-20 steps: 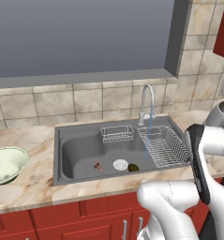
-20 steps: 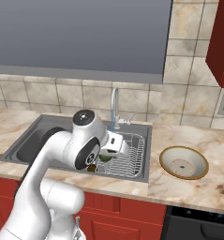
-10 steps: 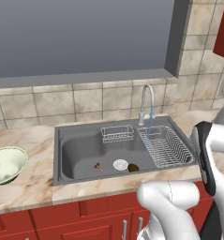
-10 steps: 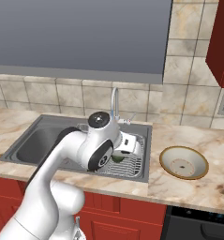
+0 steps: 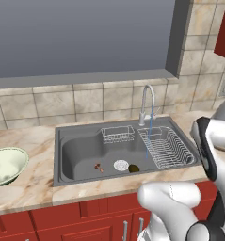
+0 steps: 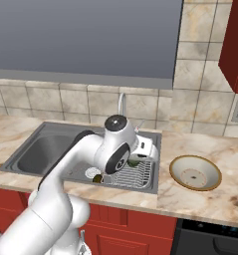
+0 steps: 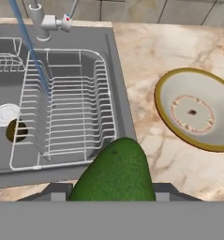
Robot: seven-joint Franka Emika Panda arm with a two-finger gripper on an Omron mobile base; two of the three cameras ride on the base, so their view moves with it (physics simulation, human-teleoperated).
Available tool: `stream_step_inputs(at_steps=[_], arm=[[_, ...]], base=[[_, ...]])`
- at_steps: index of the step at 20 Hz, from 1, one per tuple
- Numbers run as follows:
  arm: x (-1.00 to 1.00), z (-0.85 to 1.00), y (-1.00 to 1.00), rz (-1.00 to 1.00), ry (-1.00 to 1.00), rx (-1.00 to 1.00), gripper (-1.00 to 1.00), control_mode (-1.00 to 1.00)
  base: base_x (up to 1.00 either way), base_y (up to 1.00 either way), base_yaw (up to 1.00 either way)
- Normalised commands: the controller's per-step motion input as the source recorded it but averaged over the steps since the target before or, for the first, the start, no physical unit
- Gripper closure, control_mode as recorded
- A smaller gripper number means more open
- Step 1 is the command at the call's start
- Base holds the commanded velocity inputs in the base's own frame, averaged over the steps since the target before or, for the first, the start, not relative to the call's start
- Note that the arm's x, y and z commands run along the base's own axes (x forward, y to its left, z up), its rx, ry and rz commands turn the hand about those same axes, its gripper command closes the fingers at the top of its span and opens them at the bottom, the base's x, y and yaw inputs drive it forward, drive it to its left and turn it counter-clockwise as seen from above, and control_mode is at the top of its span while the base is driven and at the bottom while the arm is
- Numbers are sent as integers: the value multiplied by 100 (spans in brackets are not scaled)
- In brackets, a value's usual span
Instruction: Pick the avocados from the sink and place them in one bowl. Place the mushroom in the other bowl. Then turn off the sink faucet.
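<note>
— What is seen between the fingers of the gripper (image 7: 114, 197)?

— A green avocado (image 7: 114, 171) is pinched there; in the hand view it is seen rising from the bottom edge, and in the right base view the same fruit (image 6: 134, 160) is held above the wire rack (image 6: 133, 173) at the right end of the sink (image 6: 51, 149).

— And the other fruit?

— A dark avocado (image 5: 133, 168) is left on the floor of the basin, just beside the round white drain (image 5: 121, 165). The mushroom (image 5: 98, 167) is found on the same floor, a little to the left of the drain and apart from it.

— Where are the bowls placed?

— The shallow tan bowl (image 6: 195, 172) is set on the counter (image 6: 215, 199) to the right of the sink, with nothing seen inside it. The pale green bowl (image 5: 7, 164) is set on the counter to the left of the sink, well apart from the first.

— Is the tap shut off?

— No. A thin blue stream is seen falling from the faucet (image 5: 146, 102) into the wire rack.
</note>
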Motion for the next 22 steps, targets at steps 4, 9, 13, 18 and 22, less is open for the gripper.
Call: stream_step_inputs(at_steps=[4, 9, 13, 18, 22], arm=[[14, -5, -33, -1, 0, 0, 100, -100], [1, -9, -49, -3, 0, 0, 100, -100], [7, -8, -44, -2, 0, 0, 100, -100], [19, -7, -30, 0, 0, 0, 100, -100], [21, -9, -26, 0, 0, 0, 100, -100]], base=[[0, 0, 0], [0, 0, 0], [0, 0, 0], [0, 0, 0], [0, 0, 0]])
